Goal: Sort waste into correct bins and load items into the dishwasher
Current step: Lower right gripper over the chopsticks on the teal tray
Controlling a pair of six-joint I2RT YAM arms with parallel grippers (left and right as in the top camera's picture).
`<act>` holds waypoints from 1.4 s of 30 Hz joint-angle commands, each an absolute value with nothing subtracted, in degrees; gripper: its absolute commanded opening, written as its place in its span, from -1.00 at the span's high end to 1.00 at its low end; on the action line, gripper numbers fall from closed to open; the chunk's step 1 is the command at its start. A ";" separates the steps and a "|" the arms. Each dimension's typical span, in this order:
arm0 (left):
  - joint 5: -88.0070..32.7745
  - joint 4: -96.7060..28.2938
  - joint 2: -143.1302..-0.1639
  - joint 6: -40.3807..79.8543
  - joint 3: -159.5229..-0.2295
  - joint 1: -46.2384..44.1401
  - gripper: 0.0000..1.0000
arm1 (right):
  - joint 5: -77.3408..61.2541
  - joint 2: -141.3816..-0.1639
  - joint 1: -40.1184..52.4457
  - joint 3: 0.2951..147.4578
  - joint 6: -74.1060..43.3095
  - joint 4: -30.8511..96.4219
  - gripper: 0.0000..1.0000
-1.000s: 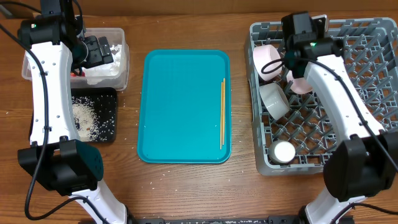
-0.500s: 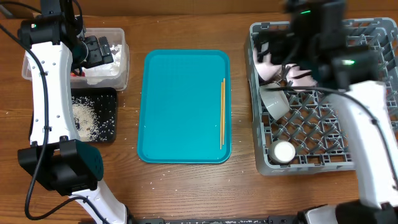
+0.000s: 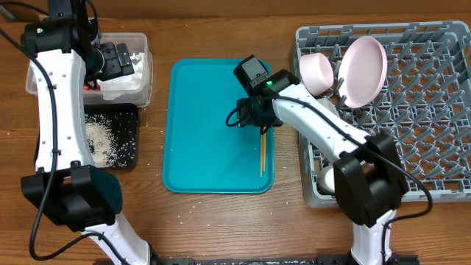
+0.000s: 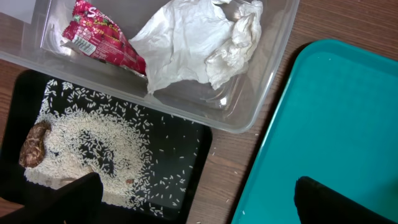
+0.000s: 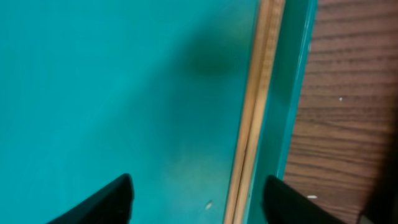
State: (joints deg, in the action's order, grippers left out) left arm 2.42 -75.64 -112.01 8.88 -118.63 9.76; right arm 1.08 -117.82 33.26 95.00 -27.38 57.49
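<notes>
Two thin wooden chopsticks (image 3: pixel 262 156) lie along the right rim of the teal tray (image 3: pixel 206 147). My right gripper (image 3: pixel 252 119) hovers open over their upper end; in the right wrist view the chopsticks (image 5: pixel 255 112) run between its fingers (image 5: pixel 199 202), nearer the right one. My left gripper (image 3: pixel 110 60) is open and empty over the clear tub (image 3: pixel 143 88). That tub (image 4: pixel 249 115) holds the red-and-white wrapper (image 4: pixel 99 40) and the crumpled napkin (image 4: pixel 199 43). The black tray (image 4: pixel 186 155) holds rice (image 4: pixel 93 146) and a brown scrap (image 4: pixel 34 144). The grey dish rack (image 3: pixel 419 162) holds a bowl (image 3: pixel 316 72) and a plate (image 3: pixel 362 70).
A small white cup (image 3: pixel 329 180) sits at the rack's front left, partly behind my right arm. Loose rice grains dot the wooden table (image 3: pixel 221 221) near the black tray (image 3: pixel 125 136). The tray rim and bare table (image 5: pixel 354 124) lie just right of the chopsticks.
My right arm has swung from over the dish rack leftward and down to the teal tray, above the chopsticks. The left arm has not moved.
</notes>
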 commanded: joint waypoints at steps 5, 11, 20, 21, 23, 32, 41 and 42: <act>2.98 -75.61 -110.93 8.82 -119.77 9.74 -1.00 | 3.99 -122.39 32.88 93.32 -30.39 54.72 -0.10; 2.98 -75.61 -110.93 8.82 -119.77 9.74 -1.00 | 5.10 -124.33 32.16 92.95 -30.48 53.52 -0.11; 2.98 -75.61 -110.93 8.82 -119.74 9.72 -1.00 | 4.73 -128.27 32.08 92.95 -30.50 53.08 -0.09; 2.98 -75.61 -110.93 8.82 -119.77 9.74 -1.00 | 4.12 -128.79 32.08 92.95 -30.48 53.19 -0.09; 2.98 -75.59 -110.93 8.82 -119.77 9.74 -1.00 | 2.20 -129.49 32.08 92.95 -30.46 53.17 -0.01; 2.98 -75.61 -110.93 8.82 -119.77 9.74 -1.00 | 0.34 -129.56 32.08 92.97 -30.46 54.06 0.49; 2.98 -75.61 -110.93 8.82 -119.77 9.74 -1.00 | 0.34 -129.27 32.08 93.89 -30.00 54.59 0.80; 2.98 -75.61 -110.93 8.82 -119.77 9.74 -1.00 | 0.34 -129.23 32.08 93.89 -30.00 54.63 0.83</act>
